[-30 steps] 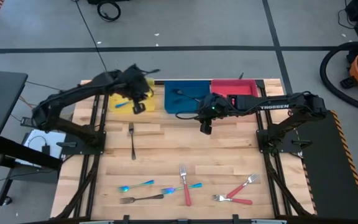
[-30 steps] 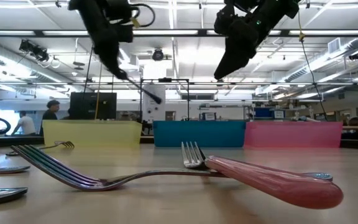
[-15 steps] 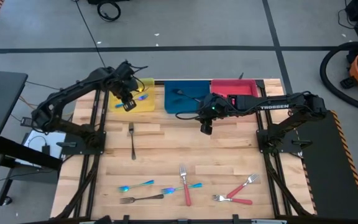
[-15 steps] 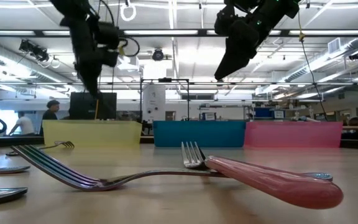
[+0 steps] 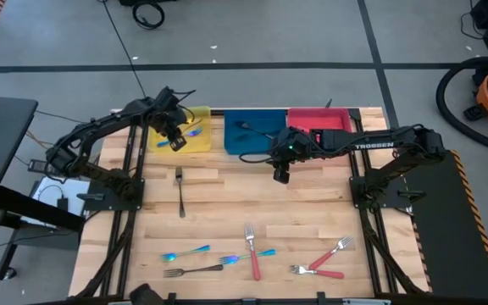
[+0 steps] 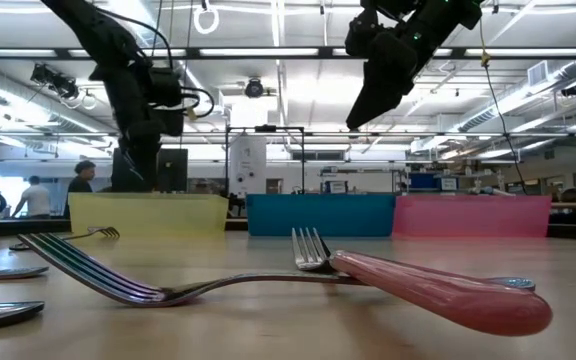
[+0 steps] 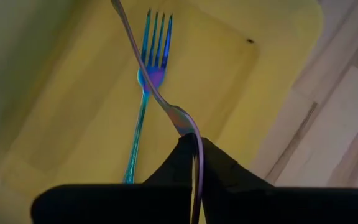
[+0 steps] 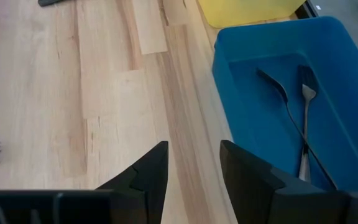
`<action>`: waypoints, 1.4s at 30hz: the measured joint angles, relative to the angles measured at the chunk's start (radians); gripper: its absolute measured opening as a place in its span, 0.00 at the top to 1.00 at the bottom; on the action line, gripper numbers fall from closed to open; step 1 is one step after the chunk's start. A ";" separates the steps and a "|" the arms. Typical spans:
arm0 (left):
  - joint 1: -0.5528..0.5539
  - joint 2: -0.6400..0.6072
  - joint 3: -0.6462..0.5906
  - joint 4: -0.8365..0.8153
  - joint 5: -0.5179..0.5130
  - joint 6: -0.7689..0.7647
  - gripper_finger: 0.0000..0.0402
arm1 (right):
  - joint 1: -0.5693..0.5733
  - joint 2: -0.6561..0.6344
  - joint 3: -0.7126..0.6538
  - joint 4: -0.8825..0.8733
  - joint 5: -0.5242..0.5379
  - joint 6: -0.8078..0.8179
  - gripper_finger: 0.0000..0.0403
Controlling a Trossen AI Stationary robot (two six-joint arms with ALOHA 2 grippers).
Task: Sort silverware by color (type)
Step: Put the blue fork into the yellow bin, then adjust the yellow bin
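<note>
Your left gripper (image 7: 194, 155) pinches a slim, stiff, slippery iridescent utensil (image 7: 157, 93) by its tined head; the right gripper (image 8: 194, 165) gapes empty

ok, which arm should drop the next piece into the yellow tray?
Left. The left gripper grips an iridescent utensil above the yellow tray; the right gripper hangs open and empty beside the blue tray.

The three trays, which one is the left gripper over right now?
The yellow tray, leftmost of the three; the left gripper holds a utensil above an iridescent blue fork lying inside it.
</note>
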 joint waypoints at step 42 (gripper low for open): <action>0.031 0.000 -0.100 0.119 -0.083 -0.178 0.73 | 0.007 0.000 0.000 -0.019 -0.099 0.215 0.62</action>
